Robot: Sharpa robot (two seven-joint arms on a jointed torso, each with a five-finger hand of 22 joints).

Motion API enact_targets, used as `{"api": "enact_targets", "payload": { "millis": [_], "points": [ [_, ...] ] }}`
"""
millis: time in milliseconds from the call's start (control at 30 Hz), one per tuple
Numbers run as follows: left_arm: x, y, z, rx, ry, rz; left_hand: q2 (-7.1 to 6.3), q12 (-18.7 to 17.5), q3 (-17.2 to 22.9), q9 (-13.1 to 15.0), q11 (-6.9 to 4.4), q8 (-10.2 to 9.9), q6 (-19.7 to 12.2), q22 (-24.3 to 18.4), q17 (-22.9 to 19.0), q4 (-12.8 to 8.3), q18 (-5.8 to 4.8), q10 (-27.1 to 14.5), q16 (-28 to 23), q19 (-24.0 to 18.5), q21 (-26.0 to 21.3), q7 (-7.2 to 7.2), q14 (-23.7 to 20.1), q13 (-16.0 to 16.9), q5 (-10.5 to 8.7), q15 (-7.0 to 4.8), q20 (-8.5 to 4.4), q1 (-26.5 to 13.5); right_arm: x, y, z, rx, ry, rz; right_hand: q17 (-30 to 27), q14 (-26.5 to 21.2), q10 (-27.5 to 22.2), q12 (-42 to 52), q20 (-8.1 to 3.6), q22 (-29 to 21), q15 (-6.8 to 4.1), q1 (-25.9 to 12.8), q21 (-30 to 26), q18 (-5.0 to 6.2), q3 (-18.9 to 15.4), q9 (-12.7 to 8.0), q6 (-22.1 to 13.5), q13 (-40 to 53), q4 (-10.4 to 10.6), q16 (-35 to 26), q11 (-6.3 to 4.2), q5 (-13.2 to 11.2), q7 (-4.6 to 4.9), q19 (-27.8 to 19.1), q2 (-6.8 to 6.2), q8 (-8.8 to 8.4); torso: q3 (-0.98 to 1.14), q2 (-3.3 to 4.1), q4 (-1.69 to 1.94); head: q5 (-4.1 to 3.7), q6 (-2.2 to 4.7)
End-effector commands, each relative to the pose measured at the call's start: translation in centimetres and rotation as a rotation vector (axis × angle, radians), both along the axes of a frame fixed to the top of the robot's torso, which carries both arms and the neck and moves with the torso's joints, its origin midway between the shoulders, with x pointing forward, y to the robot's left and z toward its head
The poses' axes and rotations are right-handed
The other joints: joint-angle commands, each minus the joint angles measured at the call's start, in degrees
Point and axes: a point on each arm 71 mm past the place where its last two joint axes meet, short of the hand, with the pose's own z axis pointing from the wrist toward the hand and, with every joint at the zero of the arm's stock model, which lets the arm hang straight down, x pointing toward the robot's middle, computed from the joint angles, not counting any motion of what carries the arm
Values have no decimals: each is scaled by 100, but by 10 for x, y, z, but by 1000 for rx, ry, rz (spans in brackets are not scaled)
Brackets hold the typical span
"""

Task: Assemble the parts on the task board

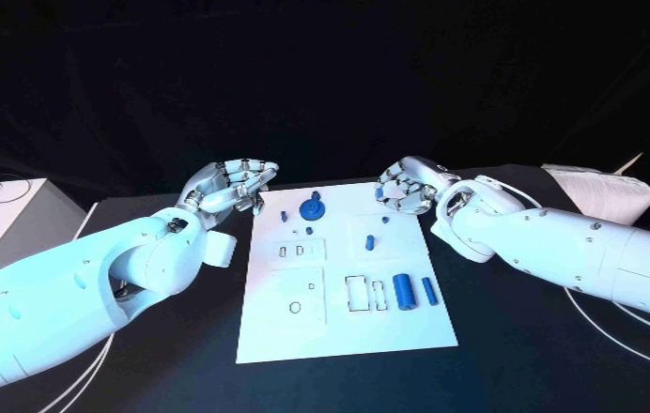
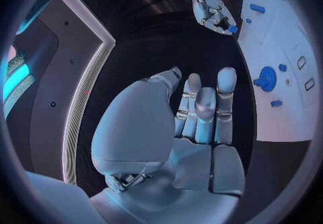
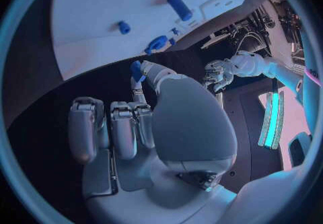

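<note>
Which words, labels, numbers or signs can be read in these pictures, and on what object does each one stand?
None can be read.
The task board carries only outlined slots and blue parts; no legible printing shows on it.
The left hand and right hand show no readable marking either.

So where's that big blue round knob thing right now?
In the head view the blue round knob stands on the white task board, near its far edge, between the two robot hands and held by neither.
</note>
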Motion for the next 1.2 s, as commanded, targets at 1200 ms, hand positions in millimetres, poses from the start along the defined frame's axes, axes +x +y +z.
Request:
{"api": "enact_targets", "payload": {
  "millis": [1200],
  "points": [
    [5, -8, -10, 123, 41, -8, -21, 212, 124, 125, -46, 227, -112, 2192, 1907, 99, -473, -67, 1006, 1583, 1195, 6, 1119, 70, 17, -45, -67, -67, -58, 142, -51, -79, 102, -6, 1509, 598, 596, 34, -13, 796, 9, -104, -38, -43, 11, 42, -47, 1505, -52, 24, -14, 38, 35, 315, -74, 39, -97, -88, 34, 269, -329]
  ]
}}
